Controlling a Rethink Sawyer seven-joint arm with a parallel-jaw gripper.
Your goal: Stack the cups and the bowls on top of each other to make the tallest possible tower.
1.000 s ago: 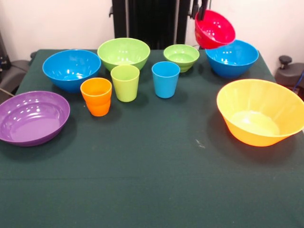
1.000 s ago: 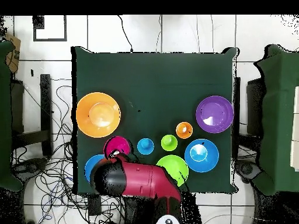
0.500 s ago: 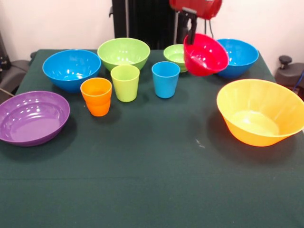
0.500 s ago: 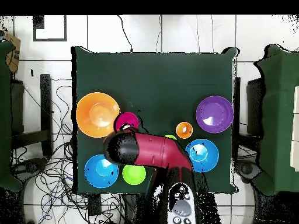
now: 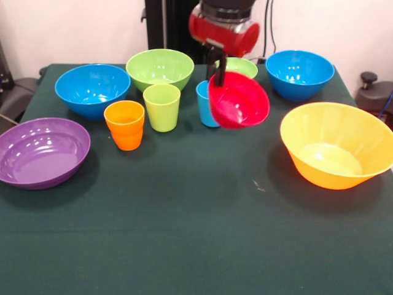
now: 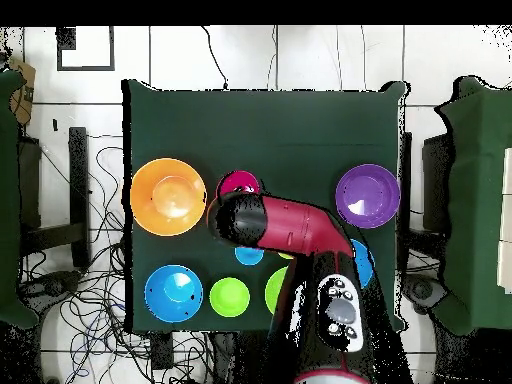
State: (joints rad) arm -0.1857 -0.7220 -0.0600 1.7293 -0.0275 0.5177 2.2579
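Note:
My gripper [image 5: 217,72] is shut on the rim of the small red bowl [image 5: 239,100], which hangs tilted above the table, just left of the big yellow-orange bowl [image 5: 334,144]. The red bowl covers part of the blue cup [image 5: 201,101]. The lime green cup [image 5: 162,107] and orange cup [image 5: 124,125] stand to its left. In the overhead view the red bowl [image 6: 240,184] shows beside the orange bowl [image 6: 168,196], and the arm [image 6: 290,228] hides the green and orange cups.
Along the back stand a blue bowl [image 5: 92,89], a large green bowl [image 5: 159,67], a small green bowl [image 5: 244,64] and another blue bowl [image 5: 299,74]. The purple bowl [image 5: 42,152] sits at the left edge. All bowls and cups but the red bowl rest singly on the green cloth [image 5: 184,233].
The arm has carried the red bowl from above the right-hand blue bowl leftward, lower and toward the table's middle. Everything else has stayed in place.

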